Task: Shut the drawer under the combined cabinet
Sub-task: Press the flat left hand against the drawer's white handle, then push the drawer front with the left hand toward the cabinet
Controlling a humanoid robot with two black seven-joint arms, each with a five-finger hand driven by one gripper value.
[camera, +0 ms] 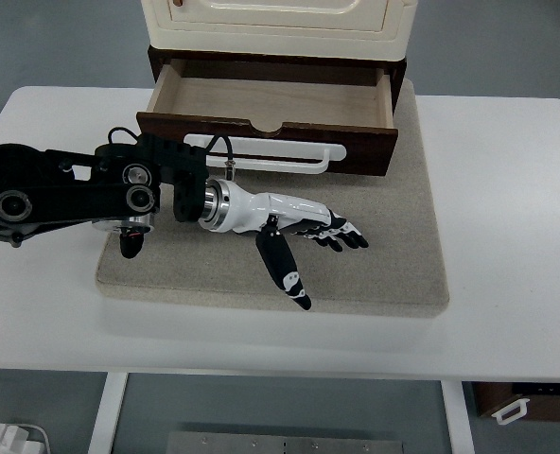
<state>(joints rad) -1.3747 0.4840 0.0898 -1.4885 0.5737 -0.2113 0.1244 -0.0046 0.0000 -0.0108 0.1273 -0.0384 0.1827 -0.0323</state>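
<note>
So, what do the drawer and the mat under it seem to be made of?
Drawer: probably wood, with a dark brown glossy front and a pale matte inside showing faint grain; its handle looks like white plastic or painted metal. Mat: likely felt or carpet, beige, matte and speckled.

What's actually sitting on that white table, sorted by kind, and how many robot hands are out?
Cabinet, cream: 1
Drawer, dark brown, pulled open, white handle: 1
Mat, grey-beige, under the cabinet: 1
Robot hand, the left hand, fingers spread, holding nothing: 1
Total: 4, all on or over the table.
</note>
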